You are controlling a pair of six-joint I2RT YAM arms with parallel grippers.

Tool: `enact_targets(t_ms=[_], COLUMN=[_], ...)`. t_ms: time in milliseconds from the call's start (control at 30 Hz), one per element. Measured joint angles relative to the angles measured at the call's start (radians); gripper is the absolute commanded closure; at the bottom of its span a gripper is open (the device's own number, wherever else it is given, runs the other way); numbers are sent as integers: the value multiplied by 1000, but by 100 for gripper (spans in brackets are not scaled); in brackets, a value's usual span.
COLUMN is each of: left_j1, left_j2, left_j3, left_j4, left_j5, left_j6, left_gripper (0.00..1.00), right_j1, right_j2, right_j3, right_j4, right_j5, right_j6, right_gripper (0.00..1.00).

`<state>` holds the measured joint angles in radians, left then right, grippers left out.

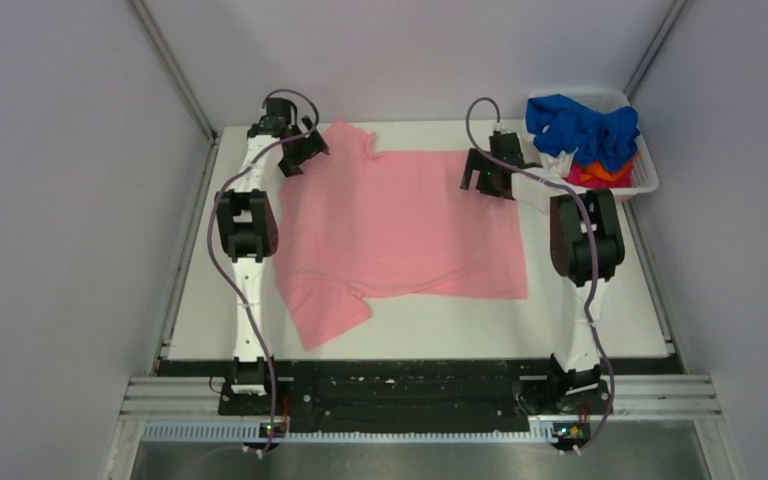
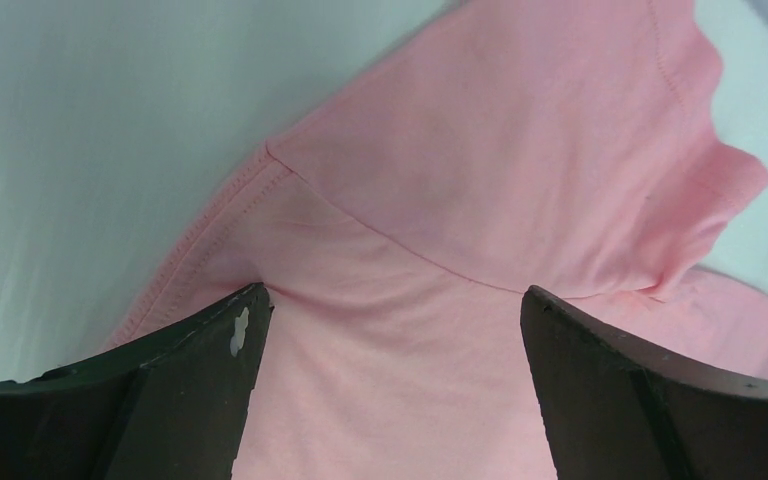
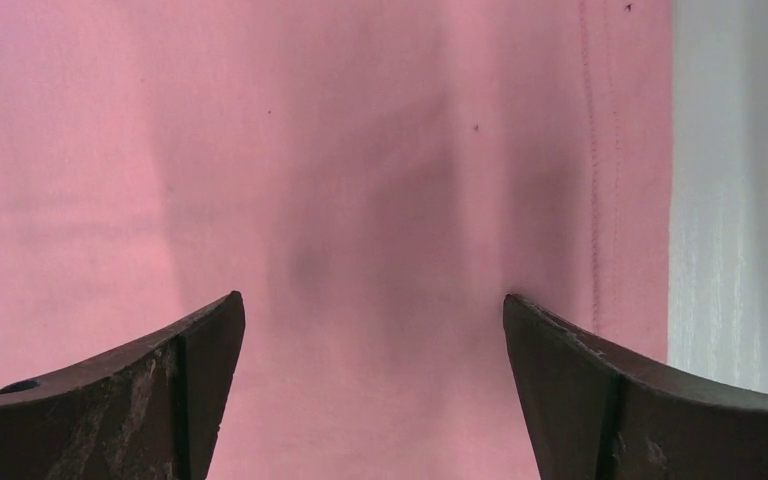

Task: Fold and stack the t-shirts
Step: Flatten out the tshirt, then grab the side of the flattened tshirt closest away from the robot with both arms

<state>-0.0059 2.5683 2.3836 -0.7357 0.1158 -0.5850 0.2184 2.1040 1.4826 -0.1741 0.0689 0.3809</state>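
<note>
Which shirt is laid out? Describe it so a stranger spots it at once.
Look at the white table. One shirt lies spread flat across its middle: the salmon-pink t-shirt. Unlike it, the blue shirt and orange-red ones sit bunched in the white basket by the far right corner.

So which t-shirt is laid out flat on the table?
The salmon-pink t-shirt; the blue shirt and orange shirt are crumpled in the white basket.
</note>
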Motion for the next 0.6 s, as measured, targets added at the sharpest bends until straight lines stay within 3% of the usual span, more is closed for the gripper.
enact_targets(t_ms=[200,300,500,600], left_j1=[13,13,-27,-103], left_j2=[3,-106,-617,-977], left_j3=[29,-85,-566,-886], left_j4=[61,77,116,162], left_j5=[48,47,-27,-80], left_j6=[-17,-10,9,2], left_gripper=[1,1,1,1], right_j1=[-3,-2,7,9], right_j2=[-34,-140,-562,-752], right_j3=[14,-47,-325,-480], right_j4=[-62,-65,-29,3], right_j5=[-16,-17,-19,-18], right_j6=[-29,-33,8,68], right_gripper=[1,1,1,1])
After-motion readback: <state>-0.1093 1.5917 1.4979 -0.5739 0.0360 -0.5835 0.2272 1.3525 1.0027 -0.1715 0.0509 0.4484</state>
